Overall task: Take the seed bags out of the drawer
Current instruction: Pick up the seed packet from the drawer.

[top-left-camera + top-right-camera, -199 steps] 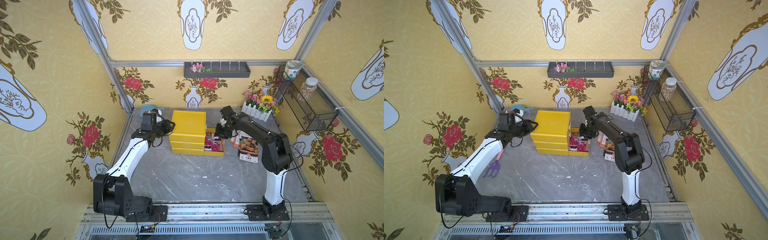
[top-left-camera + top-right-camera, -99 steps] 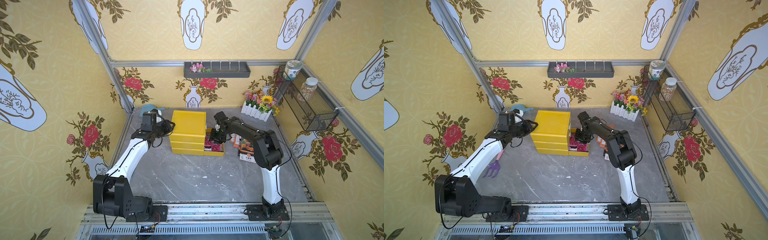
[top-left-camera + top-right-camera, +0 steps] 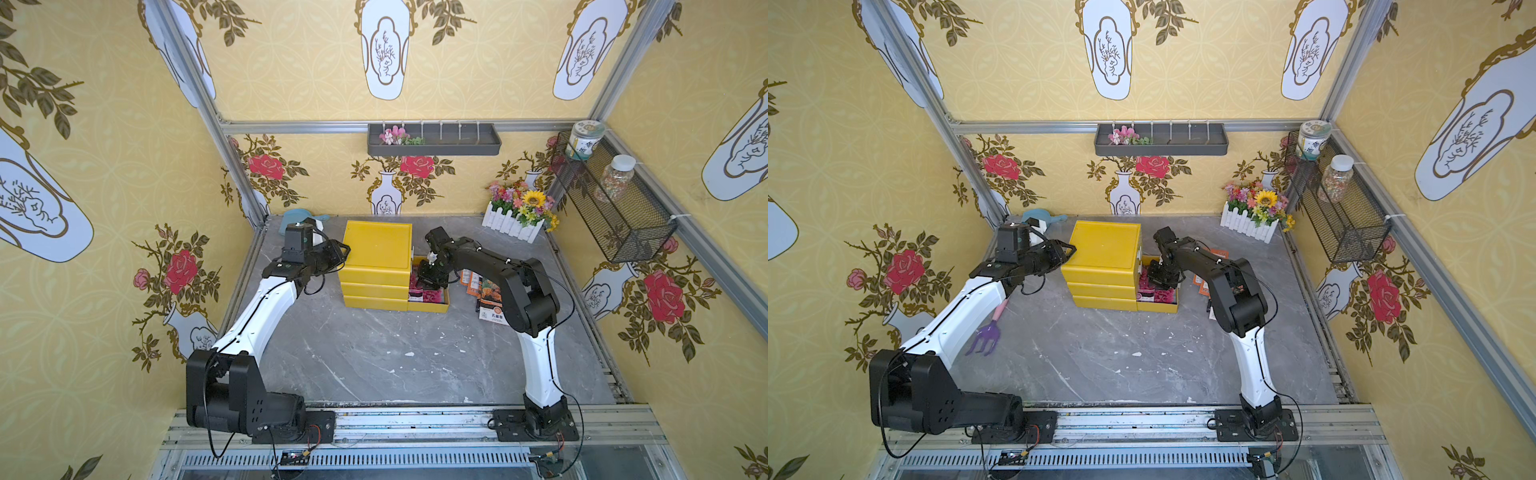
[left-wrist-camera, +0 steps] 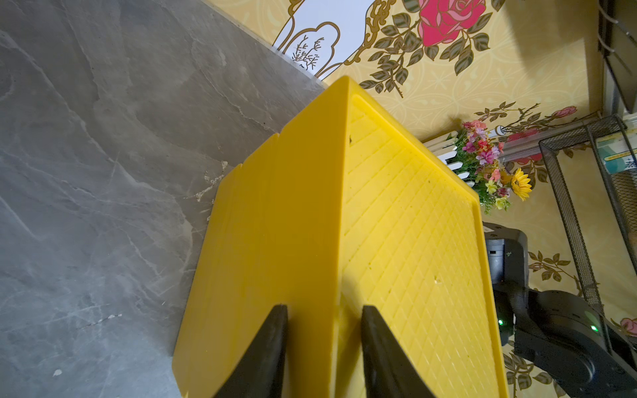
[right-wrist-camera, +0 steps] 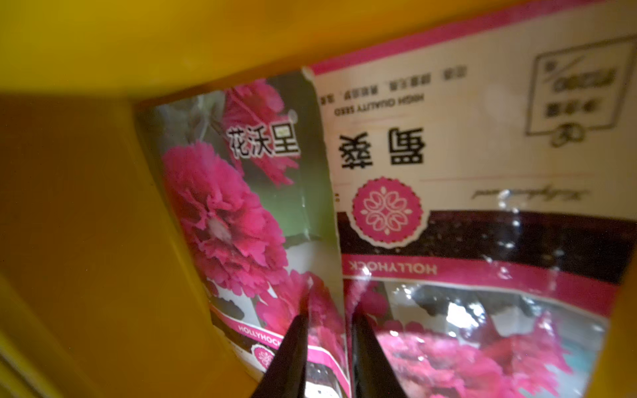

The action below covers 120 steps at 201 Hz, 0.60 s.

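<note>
With the left gripper [image 4: 324, 310] clamped on the yellow cabinet [image 3: 376, 249], the right gripper [image 5: 330, 315] (jaws narrow around the edge of a pink seed bag [image 5: 234, 206] inside the open drawer [image 3: 430, 308], grip uncertain) should pinch firmly, then lift slowly

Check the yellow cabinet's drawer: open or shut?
Open. The drawer sticks out of the yellow cabinet, and pink seed bags show inside it.

Staged robot booth: wallpapered panels [image 3: 299, 70], aluminium framing [image 3: 291, 125]
</note>
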Motion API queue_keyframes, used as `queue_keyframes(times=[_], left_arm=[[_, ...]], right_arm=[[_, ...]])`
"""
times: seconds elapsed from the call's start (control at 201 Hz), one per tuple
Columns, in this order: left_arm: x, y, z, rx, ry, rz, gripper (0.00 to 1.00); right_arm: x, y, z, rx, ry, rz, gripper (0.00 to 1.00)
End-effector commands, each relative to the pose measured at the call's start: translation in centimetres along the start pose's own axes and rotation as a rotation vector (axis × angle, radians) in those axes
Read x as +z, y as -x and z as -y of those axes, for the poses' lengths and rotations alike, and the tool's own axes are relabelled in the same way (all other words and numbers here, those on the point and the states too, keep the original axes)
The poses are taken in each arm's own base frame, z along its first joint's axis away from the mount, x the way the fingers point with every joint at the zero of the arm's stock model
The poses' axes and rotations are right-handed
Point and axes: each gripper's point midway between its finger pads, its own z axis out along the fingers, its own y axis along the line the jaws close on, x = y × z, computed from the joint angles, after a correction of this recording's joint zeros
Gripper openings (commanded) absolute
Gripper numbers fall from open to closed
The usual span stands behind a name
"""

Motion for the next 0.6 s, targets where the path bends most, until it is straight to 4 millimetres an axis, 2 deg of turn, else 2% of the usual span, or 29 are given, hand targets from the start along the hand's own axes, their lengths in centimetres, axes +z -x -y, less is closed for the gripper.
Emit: queue_keyframes(times=[0.0,0.249,0.593], left_arm=[[0.1,-4.8,-3.1,-0.070,0.114,-0.182,0.40],[0.0,-4.8,-3.1,-0.070,0.114,-0.180,0.40],[0.0,-4.7,-3.1,-0.068,0.116,-0.176,0.39]], right_arm=[[0.3,0.3,-0.6,0.011,0.034,0.005,0.18],[-0.9,0.6,-1.1,0.008,0.042,0.025,0.01],[-4.0,0.8,-1.0,-0.030,0.012,0.068,0.00]])
